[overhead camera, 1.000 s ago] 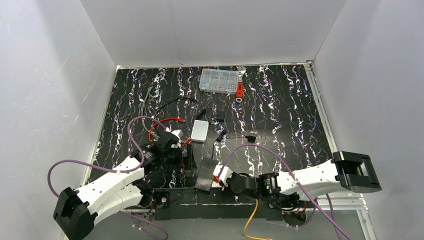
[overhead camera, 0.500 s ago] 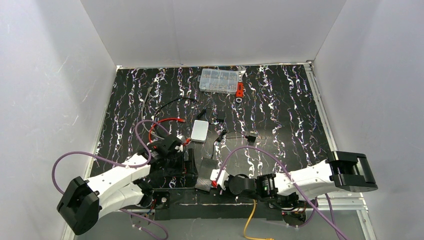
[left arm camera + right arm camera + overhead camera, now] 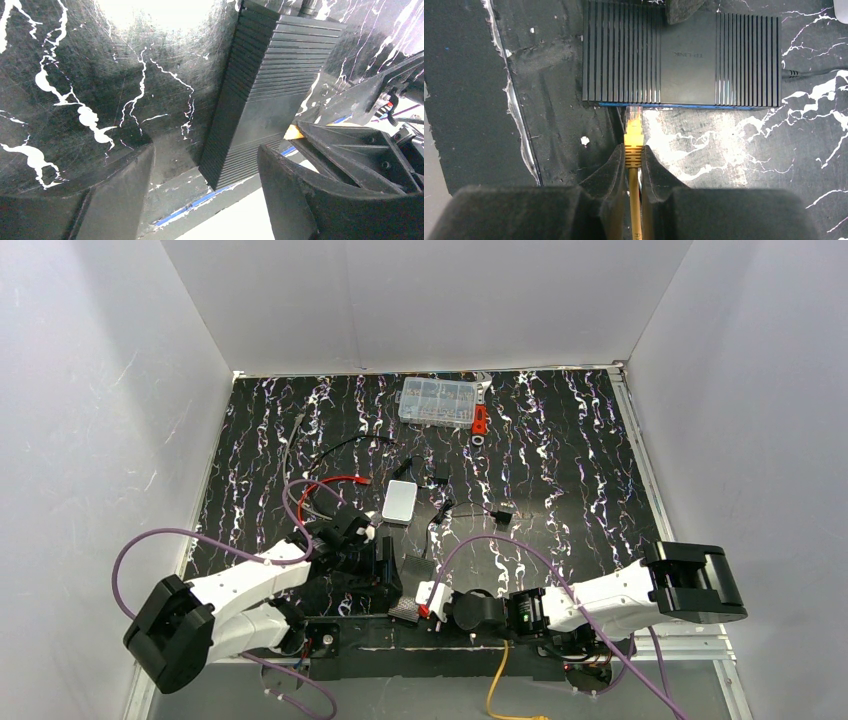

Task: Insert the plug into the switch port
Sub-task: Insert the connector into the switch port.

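Note:
The flat black switch (image 3: 411, 585) lies near the table's front edge, its blue-edged port face (image 3: 684, 105) turned toward my right gripper. The right gripper (image 3: 634, 155) is shut on the yellow-orange boot of the plug (image 3: 634, 114). The plug's clear tip reaches that face near its left end; how far it sits in a switch port I cannot tell. The yellow cable (image 3: 500, 680) trails off the front. My left gripper (image 3: 205, 195) stands open astride one corner of the switch (image 3: 270, 90), with a gap on the left side. One of its fingers (image 3: 681, 9) shows behind the switch.
A white-grey rounded box (image 3: 402, 502) sits behind the switch. A red wire (image 3: 335, 483) and black leads (image 3: 470, 512) lie nearby. A clear parts case (image 3: 438, 400) and a red tool (image 3: 480, 420) stand at the back. The table's taped front edge (image 3: 519, 125) runs beside the switch.
My left arm has swung right onto the switch and its jaws have narrowed. My right gripper has slid a little left with the plug.

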`<state>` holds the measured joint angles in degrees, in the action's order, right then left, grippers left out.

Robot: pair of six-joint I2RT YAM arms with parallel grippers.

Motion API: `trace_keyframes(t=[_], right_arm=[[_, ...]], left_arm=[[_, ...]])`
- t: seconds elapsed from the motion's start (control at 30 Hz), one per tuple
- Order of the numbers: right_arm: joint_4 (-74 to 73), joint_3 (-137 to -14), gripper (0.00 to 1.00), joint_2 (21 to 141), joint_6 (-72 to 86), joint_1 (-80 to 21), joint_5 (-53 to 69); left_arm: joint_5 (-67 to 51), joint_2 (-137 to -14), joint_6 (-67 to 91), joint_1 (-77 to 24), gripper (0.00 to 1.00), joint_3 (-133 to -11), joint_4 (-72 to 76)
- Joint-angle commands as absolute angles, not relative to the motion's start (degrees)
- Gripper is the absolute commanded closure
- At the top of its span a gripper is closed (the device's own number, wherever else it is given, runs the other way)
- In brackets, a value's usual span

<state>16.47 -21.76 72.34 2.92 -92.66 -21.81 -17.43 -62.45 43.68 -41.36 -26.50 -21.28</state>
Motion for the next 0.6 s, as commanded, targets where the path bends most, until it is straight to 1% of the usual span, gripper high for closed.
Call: trace_keyframes(t=[0.0,0.57], right_arm=[[20.7,-23.2,0.99,71.2,2.6,-93.1,-21.1],[24.3,-23.7,0.99,73.1,3.4,-93.2,-23.2]], left_arm=[[-16.8,-63.7,42.5,-41.2,0.28,-25.6,-23.1],[-21.8,-64.7,42.8,-41.3,0.49,-24.3,-19.1]])
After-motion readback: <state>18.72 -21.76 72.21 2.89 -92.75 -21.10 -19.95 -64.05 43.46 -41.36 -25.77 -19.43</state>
